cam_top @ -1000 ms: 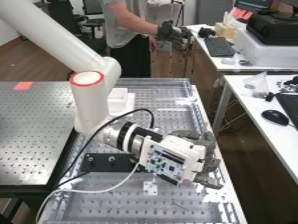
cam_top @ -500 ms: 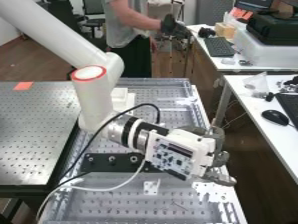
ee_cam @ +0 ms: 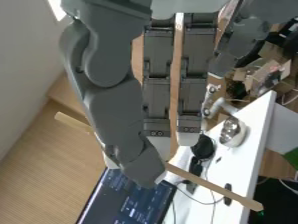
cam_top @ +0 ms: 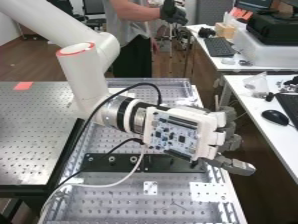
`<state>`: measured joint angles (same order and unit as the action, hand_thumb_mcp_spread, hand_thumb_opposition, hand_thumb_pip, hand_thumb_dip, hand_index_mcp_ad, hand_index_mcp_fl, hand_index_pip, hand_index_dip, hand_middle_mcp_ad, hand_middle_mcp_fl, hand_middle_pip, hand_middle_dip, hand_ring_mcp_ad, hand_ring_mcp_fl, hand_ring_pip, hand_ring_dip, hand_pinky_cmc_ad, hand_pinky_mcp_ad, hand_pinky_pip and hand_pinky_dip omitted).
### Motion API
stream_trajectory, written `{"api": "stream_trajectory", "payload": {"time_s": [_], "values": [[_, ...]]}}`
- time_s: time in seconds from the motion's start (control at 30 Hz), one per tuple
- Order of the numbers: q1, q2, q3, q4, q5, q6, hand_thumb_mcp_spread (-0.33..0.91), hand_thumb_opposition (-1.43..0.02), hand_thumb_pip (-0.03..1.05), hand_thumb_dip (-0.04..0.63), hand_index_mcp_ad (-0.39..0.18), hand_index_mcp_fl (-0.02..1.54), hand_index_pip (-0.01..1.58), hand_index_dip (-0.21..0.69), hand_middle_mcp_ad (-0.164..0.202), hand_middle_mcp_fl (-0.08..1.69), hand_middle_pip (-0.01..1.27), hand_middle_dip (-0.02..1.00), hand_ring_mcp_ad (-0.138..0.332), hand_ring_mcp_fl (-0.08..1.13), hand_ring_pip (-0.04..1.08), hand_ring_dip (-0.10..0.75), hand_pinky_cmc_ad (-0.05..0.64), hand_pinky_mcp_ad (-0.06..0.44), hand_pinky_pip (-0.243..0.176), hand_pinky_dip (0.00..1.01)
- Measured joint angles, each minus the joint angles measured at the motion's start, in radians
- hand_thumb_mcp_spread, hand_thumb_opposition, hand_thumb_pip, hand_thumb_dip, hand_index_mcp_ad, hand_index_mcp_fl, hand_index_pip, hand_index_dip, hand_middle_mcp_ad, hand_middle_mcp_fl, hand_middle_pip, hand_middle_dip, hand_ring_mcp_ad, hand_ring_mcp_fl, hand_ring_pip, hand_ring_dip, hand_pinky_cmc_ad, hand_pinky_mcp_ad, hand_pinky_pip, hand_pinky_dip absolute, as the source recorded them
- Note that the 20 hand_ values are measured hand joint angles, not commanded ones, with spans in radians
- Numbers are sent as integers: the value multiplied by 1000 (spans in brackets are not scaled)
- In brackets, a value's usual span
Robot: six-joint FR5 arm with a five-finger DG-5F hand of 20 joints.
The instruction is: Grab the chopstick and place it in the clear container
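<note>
Perforated metal bench (cam_top: 110, 202) spreads below the hand (cam_top: 231, 144), which grasps the chopstick (ee_cam: 219, 188) between thumb (ee_cam: 120, 112) and fingers (ee_cam: 157, 95). The wooden stick slants behind the thumb, an end jutting out on either side of it.

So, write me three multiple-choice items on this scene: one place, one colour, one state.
1. The black computer mouse lies on:
A) the floor
B) the white desk
C) the perforated metal bench

2. The ring on the white robot arm is:
A) blue
B) green
C) red

3. The light wooden chopstick is:
A) held in the dark grey hand
B) lying on the bench
C) snapped in two

Key:
1 B: the mouse rests on the desk's white top.
2 C: a red rim circles the arm's joint cap.
3 A: the thumb crosses the stick's middle.
</note>
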<state>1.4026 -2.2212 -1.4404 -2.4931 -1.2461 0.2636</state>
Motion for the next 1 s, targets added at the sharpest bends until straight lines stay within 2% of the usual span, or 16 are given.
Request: {"api": "stream_trajectory", "payload": {"time_s": [0.2,0.4,0.5,0.63,0.8,1.0], "values": [[-3,36,13,-61,-5,-24,848,-1082,443,293,-253,1098,749,201,-24,1140,469,733,38,944,93,501,414,176,45,154],[0,75,14,-173,-32,-50,848,-1082,447,297,-253,1114,731,204,-24,1141,469,733,38,960,93,501,414,180,44,154],[7,101,-1,-229,-46,-46,848,-1086,447,293,-253,1112,726,202,-24,1138,459,733,38,991,91,501,414,183,61,152],[24,143,-43,-245,-53,-56,848,-1086,447,293,-253,1114,717,218,-28,1138,459,733,38,974,91,501,414,180,61,154],[59,218,-124,-249,-51,-79,848,-1082,447,293,-253,1114,709,220,-28,1140,459,733,35,979,91,501,414,199,65,154],[132,288,-195,-258,8,-92,848,-1086,447,293,-253,1133,698,237,-28,1140,459,733,35,983,91,501,412,199,66,154]]}}
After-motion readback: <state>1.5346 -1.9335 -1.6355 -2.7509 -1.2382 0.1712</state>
